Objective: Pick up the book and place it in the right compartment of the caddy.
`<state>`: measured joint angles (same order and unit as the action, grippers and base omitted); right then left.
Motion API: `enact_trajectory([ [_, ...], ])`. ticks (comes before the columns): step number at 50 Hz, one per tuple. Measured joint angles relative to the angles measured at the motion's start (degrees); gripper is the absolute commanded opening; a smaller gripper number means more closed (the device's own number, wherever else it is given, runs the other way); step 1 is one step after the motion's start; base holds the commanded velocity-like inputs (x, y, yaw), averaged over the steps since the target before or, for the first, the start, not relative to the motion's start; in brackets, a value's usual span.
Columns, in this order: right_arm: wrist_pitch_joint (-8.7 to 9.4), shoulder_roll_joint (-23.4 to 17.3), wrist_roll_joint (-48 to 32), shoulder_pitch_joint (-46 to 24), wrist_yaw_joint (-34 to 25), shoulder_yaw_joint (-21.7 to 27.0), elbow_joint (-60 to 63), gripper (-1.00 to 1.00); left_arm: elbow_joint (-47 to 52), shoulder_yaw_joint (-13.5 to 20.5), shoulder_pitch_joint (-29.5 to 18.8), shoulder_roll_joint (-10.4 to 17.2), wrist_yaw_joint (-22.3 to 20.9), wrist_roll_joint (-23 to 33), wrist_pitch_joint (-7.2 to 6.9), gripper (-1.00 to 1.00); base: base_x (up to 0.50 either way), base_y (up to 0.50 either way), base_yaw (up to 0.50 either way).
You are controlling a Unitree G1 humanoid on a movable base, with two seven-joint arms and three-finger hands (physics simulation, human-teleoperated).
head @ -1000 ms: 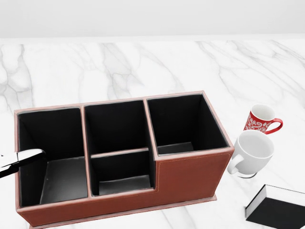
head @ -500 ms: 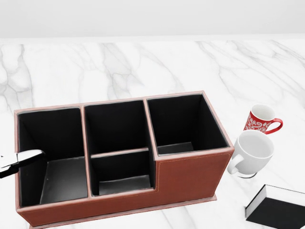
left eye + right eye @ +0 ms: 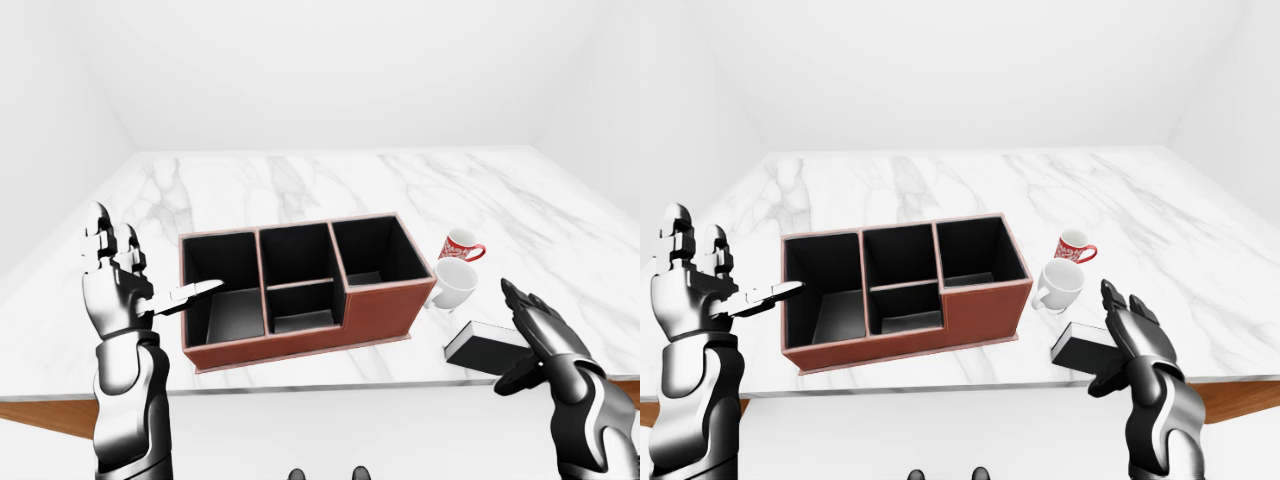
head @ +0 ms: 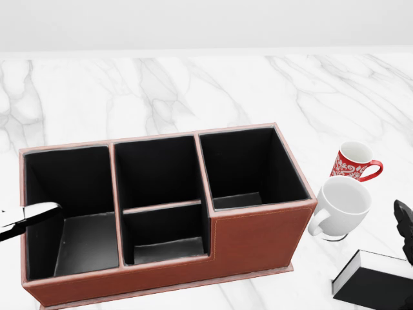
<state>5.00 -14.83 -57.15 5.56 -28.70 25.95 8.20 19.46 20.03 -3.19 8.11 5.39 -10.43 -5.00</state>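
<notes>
The black book (image 3: 490, 347) stands on its edge on the marble surface (image 3: 300, 180), right of the brown caddy (image 3: 300, 285) and below two mugs (image 3: 455, 282). The right hand (image 3: 535, 335) hovers open over it; the left hand (image 3: 115, 280) is open too.

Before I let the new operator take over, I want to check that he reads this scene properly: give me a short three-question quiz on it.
1. True or false: the book already stands in the caddy.
2. Which hand is nearer the book? A. left hand B. right hand
3. Fill in: beside the white mug stands a ____ patterned mug.

Key: 1 false, it stands on the marble table; 2 B, fingers open above it; 3 red.
</notes>
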Motion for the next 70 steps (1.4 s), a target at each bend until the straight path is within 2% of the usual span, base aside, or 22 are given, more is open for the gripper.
enact_trajectory([
  [21,0.00,-2.44,-1.53,-4.32,0.49,-4.13,-3.61,1.00,0.22,-0.10,-0.16,0.01,-0.07,0.44,0.00,1.00,0.00,0.00,0.00],
  [37,0.00,-2.96,-1.46,-3.79,-0.01,-4.71,-6.28,1.00,0.61,0.14,-0.17,0.09,-0.05,0.31,0.00,1.00,0.00,0.00,0.00],
  [66,0.00,-4.84,-1.77,-5.37,2.85,-7.43,-14.93,1.00,0.31,0.48,-0.47,0.45,0.09,0.05,0.00,1.00,0.00,0.00,0.00],
  [67,0.00,-4.91,-1.71,-5.38,2.96,-7.44,-15.03,0.73,0.31,0.48,-0.47,0.44,0.09,0.05,0.00,1.00,0.00,0.00,0.00],
  [68,0.00,-4.98,-1.68,-5.41,3.11,-7.43,-15.05,-0.41,0.29,0.48,-0.47,0.44,0.08,0.05,0.00,1.00,0.00,0.00,0.00],
  [69,0.00,-5.05,-1.63,-5.44,3.15,-7.42,-15.04,-0.41,0.26,0.48,-0.47,0.43,0.08,0.05,0.00,1.00,0.00,0.00,0.00],
  [70,0.00,-5.11,-1.56,-5.46,3.19,-7.43,-15.02,-1.00,0.24,0.48,-0.47,0.43,0.08,0.05,0.00,1.00,0.00,0.00,0.00],
])
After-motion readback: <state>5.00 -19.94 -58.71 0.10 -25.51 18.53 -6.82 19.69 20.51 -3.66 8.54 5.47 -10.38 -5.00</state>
